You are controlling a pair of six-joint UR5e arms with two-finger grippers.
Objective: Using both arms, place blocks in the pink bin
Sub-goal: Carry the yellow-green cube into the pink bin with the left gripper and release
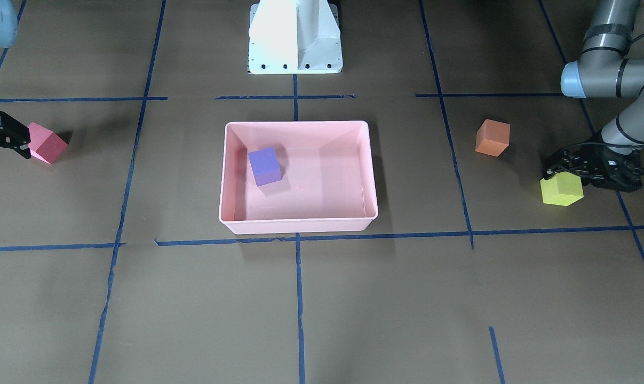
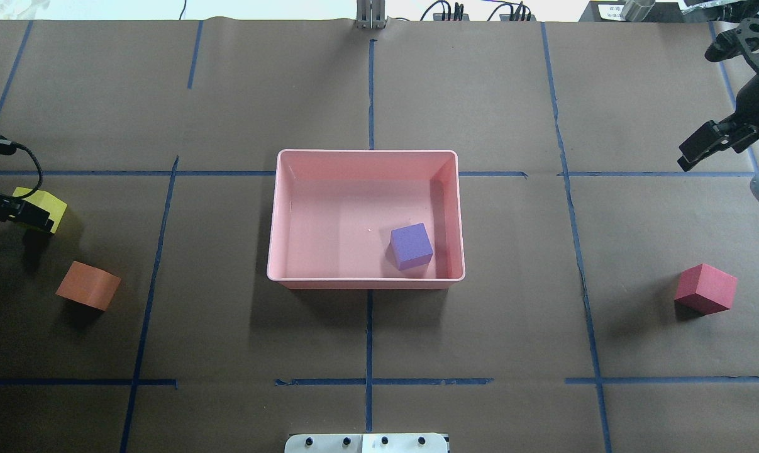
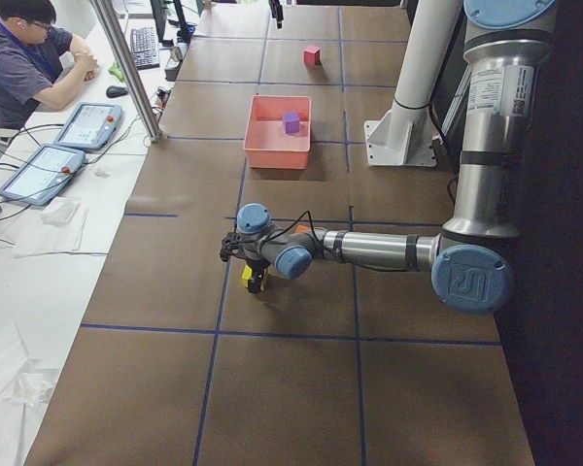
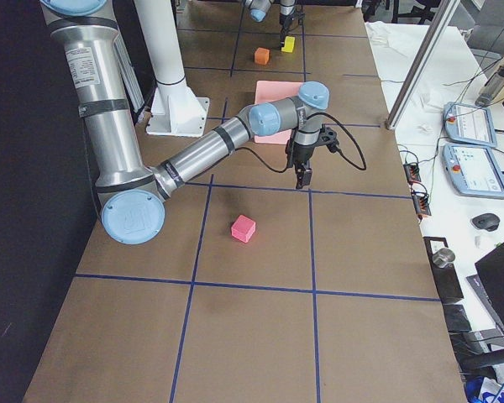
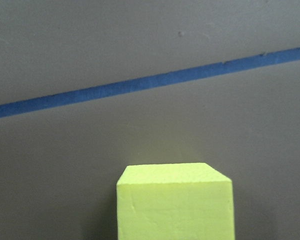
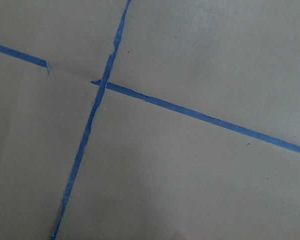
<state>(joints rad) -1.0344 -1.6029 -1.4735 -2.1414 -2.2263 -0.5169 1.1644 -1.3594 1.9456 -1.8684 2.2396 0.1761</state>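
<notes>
Overhead exterior: yellow-green block (image 2: 49,204) at left gripper (image 2: 35,217), pink bin (image 2: 366,281) well apart to its right.
Grip: cannot tell if pinched (fingers unseen in wrist view).

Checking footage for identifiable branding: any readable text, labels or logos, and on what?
None legible.
White label on grey-silver left arm: too small.
Matching white label on grey-silver right arm: too small.
Square emblem on left arm's light-blue joint cap: unreadable.
</notes>
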